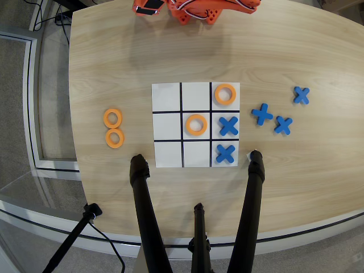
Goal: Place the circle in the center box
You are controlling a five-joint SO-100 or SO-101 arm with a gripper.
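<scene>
Overhead view showed you the circle [196, 124] already lying flat inside the center box [196, 114] of the white board [167, 97], which sat mid-worktop, nearer the front edge than the far one. By my reading the placing step was done, and what remained for you was only to keep the arm clear and let it rest. The gripper [196, 10] was bunched at the far edge of the table [102, 68], cut off by the frame, so you could not tell whether its fingers were apart or together; nothing appeared to be held. Another ring [225, 94] filled the far-right cell, two blue crosses [227, 139] the cells below it. No brand, label or writing could be read anywhere.
</scene>
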